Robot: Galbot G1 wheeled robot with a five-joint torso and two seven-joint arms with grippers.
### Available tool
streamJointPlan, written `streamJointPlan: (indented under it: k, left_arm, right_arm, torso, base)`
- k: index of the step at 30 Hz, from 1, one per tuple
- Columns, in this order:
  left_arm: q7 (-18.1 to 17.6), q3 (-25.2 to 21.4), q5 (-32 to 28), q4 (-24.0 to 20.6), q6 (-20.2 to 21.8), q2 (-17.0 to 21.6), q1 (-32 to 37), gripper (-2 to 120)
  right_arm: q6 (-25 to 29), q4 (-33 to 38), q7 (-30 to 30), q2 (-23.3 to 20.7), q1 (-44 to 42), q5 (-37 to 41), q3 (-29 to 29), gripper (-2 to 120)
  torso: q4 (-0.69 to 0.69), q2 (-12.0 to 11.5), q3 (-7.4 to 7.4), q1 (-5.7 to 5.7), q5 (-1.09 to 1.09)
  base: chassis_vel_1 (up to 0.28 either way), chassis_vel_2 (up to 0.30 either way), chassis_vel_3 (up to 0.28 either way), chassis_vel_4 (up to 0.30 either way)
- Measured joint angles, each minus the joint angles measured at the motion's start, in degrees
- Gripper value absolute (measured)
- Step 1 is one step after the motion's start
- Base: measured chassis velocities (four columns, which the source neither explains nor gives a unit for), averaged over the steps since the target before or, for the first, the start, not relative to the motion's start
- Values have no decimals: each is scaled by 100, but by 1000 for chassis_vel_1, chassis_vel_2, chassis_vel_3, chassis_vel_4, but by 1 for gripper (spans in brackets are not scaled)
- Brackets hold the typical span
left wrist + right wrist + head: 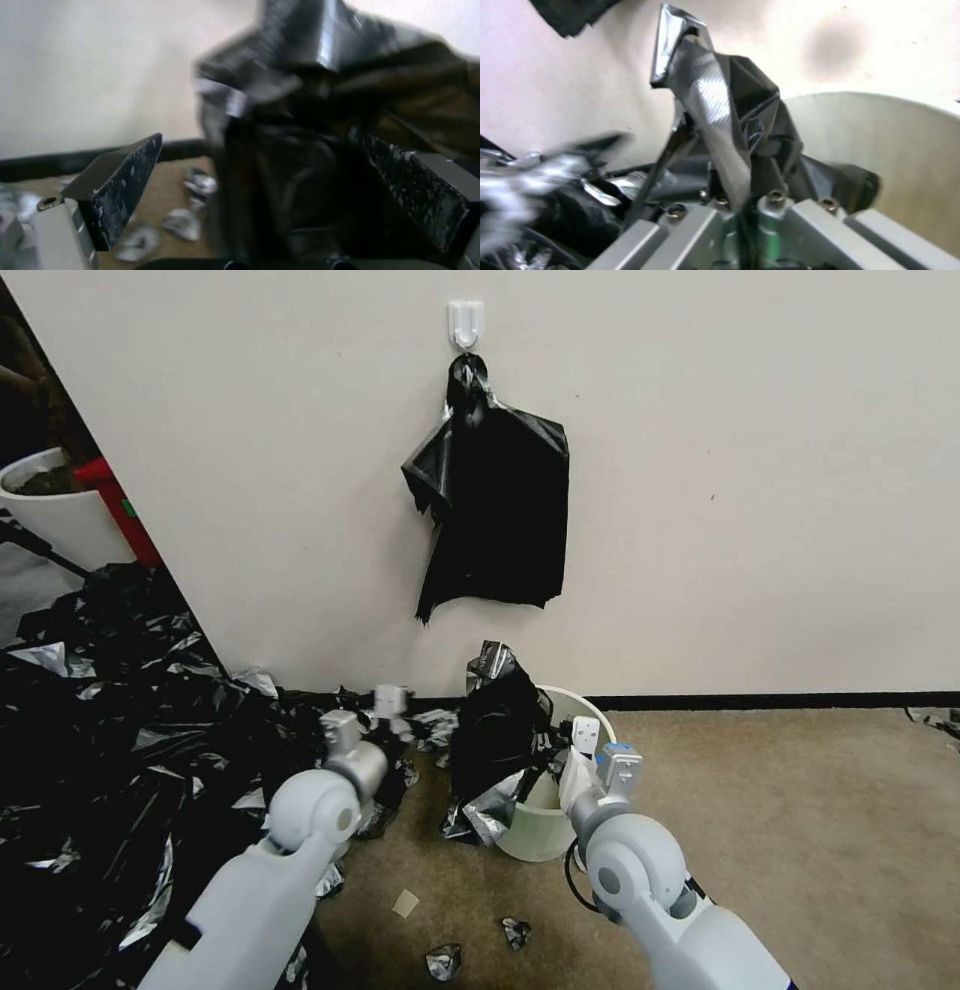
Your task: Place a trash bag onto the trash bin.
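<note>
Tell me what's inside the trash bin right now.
The trash bag hangs over the near-left rim of the trash bin; pale inner wall shows beyond. The right gripper pinches the bag. The bottom is hidden.

Glossy black plastic trash bag [497,740]; smooth cream plastic trash bin [545,830]

wall hook [466,322] | bag sheaf [492,510] | black sheeting [110,740] | soil pot [55,510]
</note>
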Motion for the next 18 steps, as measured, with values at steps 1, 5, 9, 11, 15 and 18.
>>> streamJointPlan:
  k: [1, 5, 9, 11, 15, 18]
  left_arm:
    - [-24, 175, 45, 120, 101, -101, -159, 100]
    - [-44, 453, 311, 314, 267, -261, -369, 100]
    - [-111, 633, 653, 492, 434, -374, -462, 92]
    - [-140, 658, 720, 527, 472, -391, -466, 89]
    - [-205, 709, 891, 617, 579, -424, -460, 84]
    - [-206, 728, 952, 628, 701, -425, -438, 83]
  right_arm:
    - [25, -17, -38, 39, -17, -50, 5, 0]
    - [51, -35, -48, 105, -52, -174, 44, 0]
    - [107, -38, -42, 135, -133, -436, 124, 0]
    - [119, -36, -41, 135, -154, -458, 129, 0]
    - [171, -18, -43, 130, -195, -519, 131, 0]
    - [198, -3, -47, 125, -204, -543, 131, 0]
  torso:
    - [-1, 0, 0, 0, 1]
    - [-2, 0, 0, 0, 1]
    - [-1, 0, 0, 0, 0]
    - [-1, 0, -1, 0, 1]
    - [0, 0, -1, 0, 1]
    - [0, 0, -1, 0, 0]
  base:
    - [0, 0, 0, 0]
    - [0, 0, 0, 0]
    - [0, 0, 0, 0]
    - [0, 0, 0, 0]
    - [0, 0, 0, 0]
    - [0, 0, 0, 0]
